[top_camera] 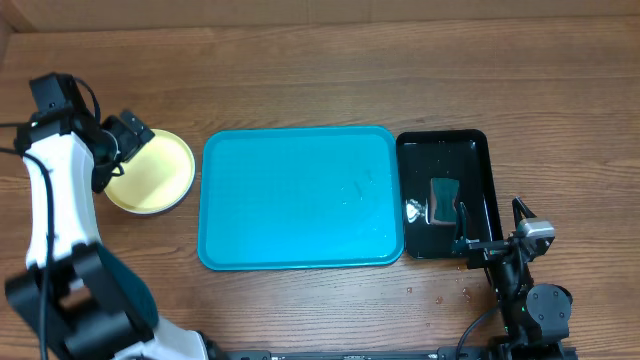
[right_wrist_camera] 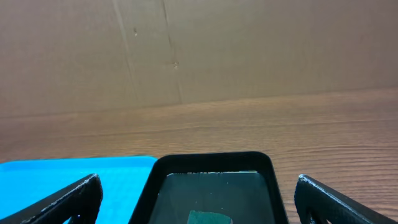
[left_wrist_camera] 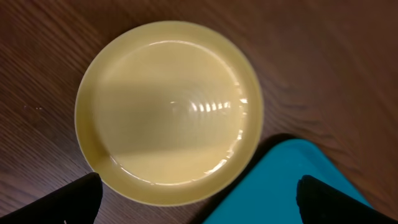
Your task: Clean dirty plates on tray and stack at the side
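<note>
Status: yellow-green plate [top_camera: 150, 172] at left of overhead frame, flat on worktop [top_camera: 320, 70], just beside left edge of turquoise tray [top_camera: 300, 197] at centre. Over plate's upper-left rim, left claw [top_camera: 125, 140], fingers [left_wrist_camera: 68, 199] wide apart, gripping nothing. At lower right, right claw [top_camera: 490, 232], near bottom edge of black tray [top_camera: 445, 150], likewise spread wide, holding nothing. Inside black tray, dark sponge-like block [top_camera: 444, 200]. Left wrist view: plate filling centre of frame, tray corner at lower right.

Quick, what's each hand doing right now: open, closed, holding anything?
Left hand: open, holding nothing, over the yellow plate.
Right hand: open, holding nothing, at the black tray.
</note>
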Controlling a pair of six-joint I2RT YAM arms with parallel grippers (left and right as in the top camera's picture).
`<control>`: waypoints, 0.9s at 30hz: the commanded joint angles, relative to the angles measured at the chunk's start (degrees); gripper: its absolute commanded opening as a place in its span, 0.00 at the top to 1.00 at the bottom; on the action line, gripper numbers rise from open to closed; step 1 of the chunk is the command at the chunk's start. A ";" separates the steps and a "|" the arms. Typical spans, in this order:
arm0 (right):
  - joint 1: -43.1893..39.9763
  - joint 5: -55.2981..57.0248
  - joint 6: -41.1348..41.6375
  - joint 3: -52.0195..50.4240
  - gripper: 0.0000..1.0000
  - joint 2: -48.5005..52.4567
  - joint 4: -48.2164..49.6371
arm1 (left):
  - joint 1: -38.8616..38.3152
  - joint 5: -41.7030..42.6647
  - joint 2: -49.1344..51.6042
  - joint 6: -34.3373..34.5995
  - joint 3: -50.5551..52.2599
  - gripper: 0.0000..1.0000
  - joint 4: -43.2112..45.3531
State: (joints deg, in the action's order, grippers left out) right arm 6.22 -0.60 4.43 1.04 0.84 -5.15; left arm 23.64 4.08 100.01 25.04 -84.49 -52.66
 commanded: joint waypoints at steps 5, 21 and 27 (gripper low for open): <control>0.48 0.55 -0.35 -0.57 0.00 -0.68 0.28 | -10.16 0.00 -20.24 -1.05 -0.07 0.00 0.04; 0.48 0.55 -0.35 -0.57 0.00 -0.68 0.31 | -27.78 -0.02 -45.05 -1.05 0.04 0.00 -0.04; 0.48 0.55 -0.35 -0.57 0.00 -0.68 0.31 | -27.65 0.00 -51.80 -1.05 2.64 0.00 -0.04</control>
State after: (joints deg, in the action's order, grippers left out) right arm 6.42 -0.62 4.45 1.04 0.84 -5.19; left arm -3.90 4.12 50.87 25.02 -84.12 -52.66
